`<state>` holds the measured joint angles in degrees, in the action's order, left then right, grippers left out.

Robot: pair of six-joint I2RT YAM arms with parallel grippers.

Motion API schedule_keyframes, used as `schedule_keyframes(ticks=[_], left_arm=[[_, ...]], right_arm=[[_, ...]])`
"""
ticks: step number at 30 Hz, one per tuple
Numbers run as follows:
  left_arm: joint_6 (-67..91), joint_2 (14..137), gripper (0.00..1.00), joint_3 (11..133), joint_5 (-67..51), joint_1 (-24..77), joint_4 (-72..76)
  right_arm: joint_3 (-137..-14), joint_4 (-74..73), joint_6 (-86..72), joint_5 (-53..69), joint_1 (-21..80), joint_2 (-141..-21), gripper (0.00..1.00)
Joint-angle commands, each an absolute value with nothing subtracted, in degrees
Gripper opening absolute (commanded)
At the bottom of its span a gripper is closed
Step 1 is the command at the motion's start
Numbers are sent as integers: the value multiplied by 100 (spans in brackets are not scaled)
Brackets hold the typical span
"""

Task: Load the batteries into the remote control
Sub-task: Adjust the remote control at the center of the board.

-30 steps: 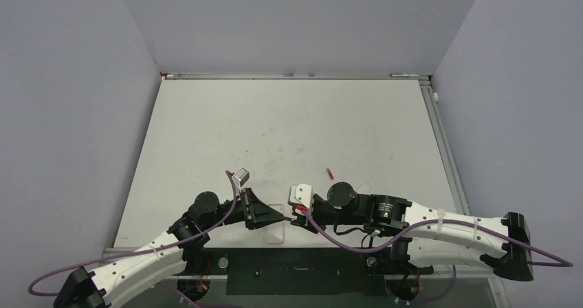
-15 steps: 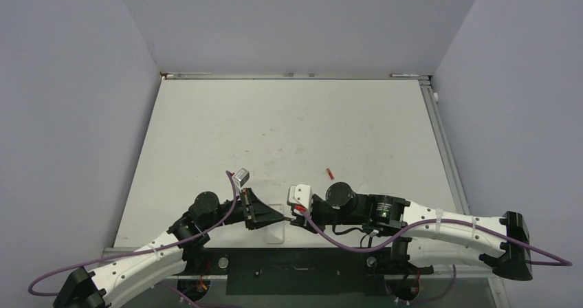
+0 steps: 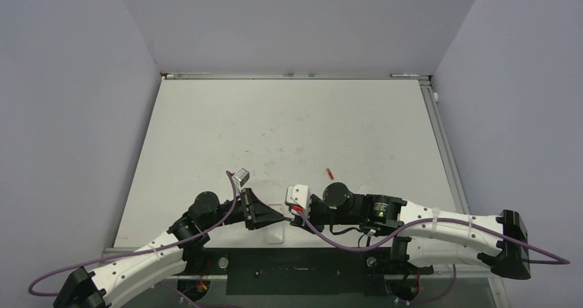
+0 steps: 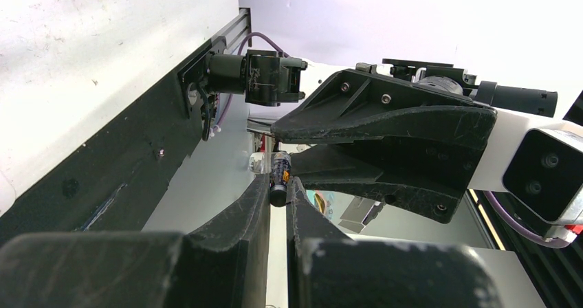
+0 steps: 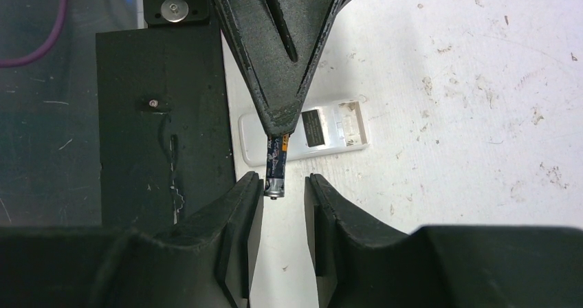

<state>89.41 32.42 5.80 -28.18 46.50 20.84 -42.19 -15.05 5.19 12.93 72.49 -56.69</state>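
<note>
Left hand (image 4: 279, 188) pinches battery (image 5: 275, 162) over remote control (image 5: 335, 130), lying compartment-up on desk (image 5: 447, 81). Right hand (image 5: 282, 184) part-open, straddling its end; probably handover: close squarely before left lets go

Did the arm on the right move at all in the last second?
Yes, slightly: the right gripper has crept left toward the left gripper, judged against the unmoved red battery on the table.
</note>
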Motion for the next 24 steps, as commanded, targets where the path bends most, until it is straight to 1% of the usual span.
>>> schedule_keyframes(ticks=[1,4,8,10,11,12,13,15,18,22,24], left_arm=[[8921,3204,0,654,-2971,4640,2472],[8921,3205,0,640,-2971,4638,2475],[8921,3223,0,620,-2958,4639,2485],[8921,3236,0,615,-2941,4640,2467],[8917,3238,3,611,-2930,4640,2442],[8912,3232,12,605,-2932,4641,2414],[8912,3215,19,600,-2904,4641,2378],[8872,3171,31,605,-2839,4630,2298],[8677,3105,46,711,-2804,4555,1929],[8350,3018,56,847,-2866,4278,1401],[8060,2930,58,967,-2868,4036,891]], right_arm=[[-4211,-1240,565,1256,7299,-5679,28],[-4203,-1202,563,1288,7298,-5642,23],[-4175,-1124,547,1380,7302,-5583,9],[-4181,-1113,554,1393,7301,-5573,9],[-4190,-1118,564,1396,7303,-5572,8],[-4204,-1141,581,1397,7296,-5577,8],[-4230,-1168,596,1397,7302,-5587,8],[-4302,-1264,642,1350,7300,-5614,8],[-4444,-1471,733,1219,7303,-5698,8],[-4691,-1786,852,1036,7299,-5973,9],[-4826,-1942,933,899,7296,-6148,8]])
